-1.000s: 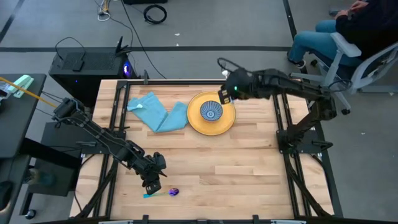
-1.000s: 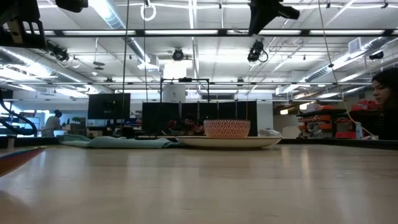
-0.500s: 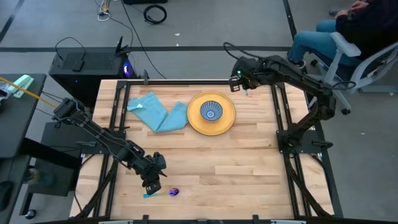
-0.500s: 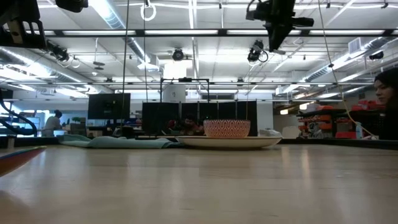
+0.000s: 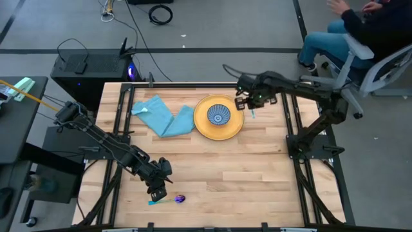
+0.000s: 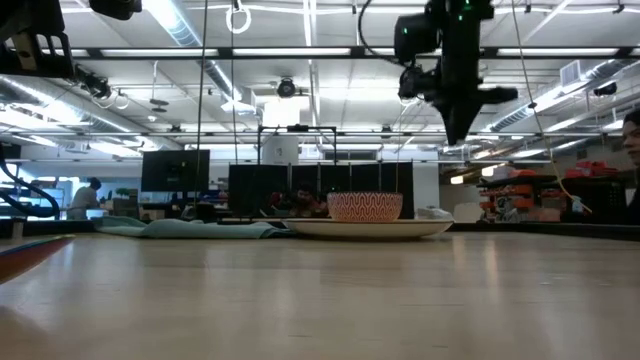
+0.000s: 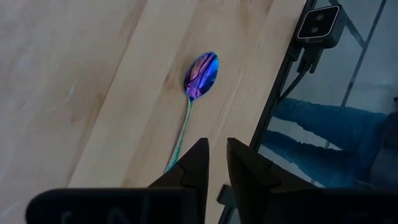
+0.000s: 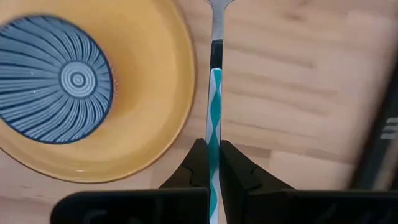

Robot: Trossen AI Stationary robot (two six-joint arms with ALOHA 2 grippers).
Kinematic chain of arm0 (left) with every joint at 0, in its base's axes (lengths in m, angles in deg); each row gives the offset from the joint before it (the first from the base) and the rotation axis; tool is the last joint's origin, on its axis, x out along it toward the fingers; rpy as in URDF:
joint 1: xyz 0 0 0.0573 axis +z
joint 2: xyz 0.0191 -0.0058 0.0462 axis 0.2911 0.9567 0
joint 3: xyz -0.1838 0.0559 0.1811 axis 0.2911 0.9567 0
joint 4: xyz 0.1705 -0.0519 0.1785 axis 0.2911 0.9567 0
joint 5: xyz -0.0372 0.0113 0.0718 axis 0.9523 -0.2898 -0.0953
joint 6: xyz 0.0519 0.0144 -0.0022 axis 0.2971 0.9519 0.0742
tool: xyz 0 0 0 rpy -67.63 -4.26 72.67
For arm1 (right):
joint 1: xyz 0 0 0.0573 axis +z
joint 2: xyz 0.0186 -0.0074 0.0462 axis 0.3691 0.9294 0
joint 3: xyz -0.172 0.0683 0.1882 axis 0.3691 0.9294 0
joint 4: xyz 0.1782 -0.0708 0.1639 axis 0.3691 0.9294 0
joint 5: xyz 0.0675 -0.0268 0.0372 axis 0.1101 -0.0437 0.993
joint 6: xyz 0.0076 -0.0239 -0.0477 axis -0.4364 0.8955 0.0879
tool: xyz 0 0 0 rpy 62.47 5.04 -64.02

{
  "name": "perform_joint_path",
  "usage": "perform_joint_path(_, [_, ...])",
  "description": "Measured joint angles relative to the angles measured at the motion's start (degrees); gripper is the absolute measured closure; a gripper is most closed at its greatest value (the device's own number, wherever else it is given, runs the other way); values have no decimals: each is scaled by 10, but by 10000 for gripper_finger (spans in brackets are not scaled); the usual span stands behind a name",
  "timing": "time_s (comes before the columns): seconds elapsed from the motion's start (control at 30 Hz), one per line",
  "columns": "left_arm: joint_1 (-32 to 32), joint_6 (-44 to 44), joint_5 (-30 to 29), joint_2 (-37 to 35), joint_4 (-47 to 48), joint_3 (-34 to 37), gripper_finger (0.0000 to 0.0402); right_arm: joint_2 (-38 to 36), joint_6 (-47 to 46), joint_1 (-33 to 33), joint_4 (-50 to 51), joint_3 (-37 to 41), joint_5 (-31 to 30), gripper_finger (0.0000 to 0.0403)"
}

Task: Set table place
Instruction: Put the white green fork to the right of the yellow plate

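Note:
The yellow plate (image 5: 219, 117) sits toward the table's far edge, with the blue patterned bowl (image 5: 219, 116) standing in it. The light blue napkin (image 5: 162, 116) lies crumpled to the plate's left. My right gripper (image 5: 250, 103) hovers just right of the plate, shut on the fork (image 5: 253, 113). The fork's prongs are out of the right wrist view. The purple-headed spoon (image 7: 200, 68) lies flat near the table's near edge. My left gripper (image 7: 217, 163) waits above the spoon's handle end, fingers nearly together, touching nothing. My right gripper pinches the fork's teal-and-white striped handle (image 8: 214, 118) between its two fingers (image 8: 198, 167). The fingers lie along the handle, which runs forward from them toward the silver neck (image 8: 217, 18). The gripper comes from above, and the fork is lifted clear of the table (image 8: 292, 93), beside the plate's rim (image 8: 180, 81).
Black rails (image 5: 288, 122) edge the table. Bare wood (image 5: 225, 167) lies between the plate and the near edge. A person on a chair (image 5: 360, 32) sits beyond the far right corner. A black side desk (image 5: 19, 122) stands to the left.
My right gripper, still holding the fork, swung from over the plate's far right rim toward the far right corner. It then came back toward the plate's right side, turning and dropping lower. The left arm and the other things stayed still.

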Motion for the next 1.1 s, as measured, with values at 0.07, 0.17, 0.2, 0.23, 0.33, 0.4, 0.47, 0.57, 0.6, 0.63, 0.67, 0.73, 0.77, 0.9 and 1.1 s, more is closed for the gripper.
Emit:
perform_joint_path(0.07, [0,0,0,0,0,0,339,0,-3,0,-48,40,20,390])
perform_joint_path(0.17, [0,0,0,0,0,0,342,0,-13,0,-97,92,29,390])
perform_joint_path(0.2, [0,0,0,0,0,0,343,0,-17,-2,-110,106,30,390])
perform_joint_path(0.23, [0,0,0,0,0,0,344,0,-20,-3,-116,119,31,390])
perform_joint_path(0.33, [0,0,0,0,0,0,343,-1,-20,-8,-129,157,32,390])
perform_joint_path(0.4, [0,0,0,0,0,0,341,-9,-23,-10,-150,186,34,390])
perform_joint_path(0.47, [0,0,0,0,0,0,338,-26,-30,-11,-200,220,44,390])
perform_joint_path(0.57, [0,0,0,0,-2,0,335,-62,-64,-17,-274,272,48,390])
perform_joint_path(0.6, [0,0,0,0,-2,0,335,-74,-75,-19,-293,288,49,390])
perform_joint_path(0.63, [0,0,0,0,-4,0,336,-84,-86,-22,-307,303,50,390])
perform_joint_path(0.67, [0,0,0,0,-5,0,337,-93,-95,-25,-311,316,51,390])
perform_joint_path(0.73, [0,0,0,0,-8,0,339,-108,-98,-28,-308,334,51,390])
perform_joint_path(0.77, [0,0,0,0,-11,0,341,-114,-98,-29,-310,341,51,390])
perform_joint_path(0.9, [0,0,0,0,-20,0,344,-122,-104,-30,-309,358,51,390])
perform_joint_path(1.1, [0,0,0,0,-21,0,338,-107,-114,-27,-313,358,49,390])
